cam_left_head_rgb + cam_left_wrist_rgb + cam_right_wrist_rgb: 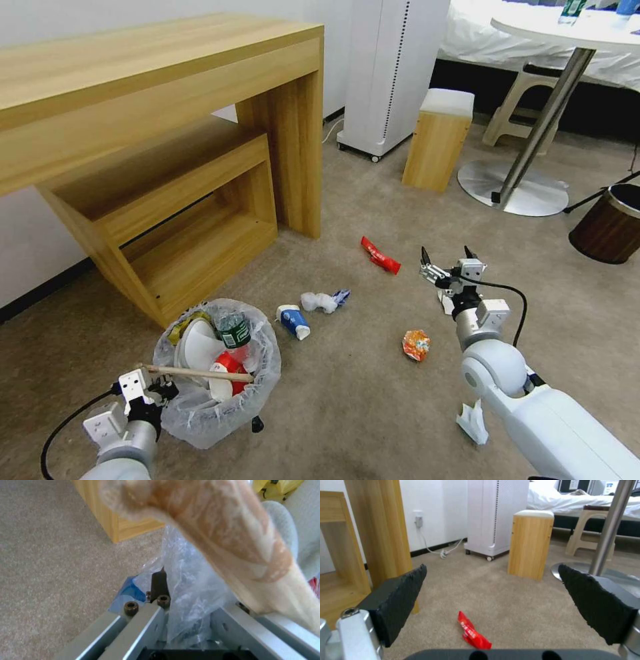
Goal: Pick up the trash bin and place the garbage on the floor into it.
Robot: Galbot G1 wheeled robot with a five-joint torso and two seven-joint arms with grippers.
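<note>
Down at the lower left of the head view, the left gripper (155, 389) is pinched onto the liner at the rim of the small round trash bin lined with crinkled clear plastic (217, 370); in the left wrist view one dark fingertip (159, 583) presses into the bag film, so the hold looks to be on the liner alone. That bin should be light, but the film is slick and soft, so a grip on plastic alone could slide, and the frame under it is the safer purchase. Inside already: a green-labelled clear bottle (233, 331), white cups, something red, and a thin wooden stick (197, 373) lying across the top, which could roll off if the bin tips. Over at centre right, the right gripper (445, 261) hovers above the beige-tan carpeted floor (347, 393) with its black pads spread wide and nothing between them; in the right wrist view the flat red wrapper (472, 634) lies just ahead. That wrapper is thin, limp and crinkly, best nipped at a raised fold or end. Left on the carpet: a blue-white paper cup (293, 321) on its side, easily crushed, a crumpled white tissue (319, 302) beside it, an orange crumpled wrapper (416, 345) at centre, and a white paper scrap (473, 421) by the right arm.
</note>
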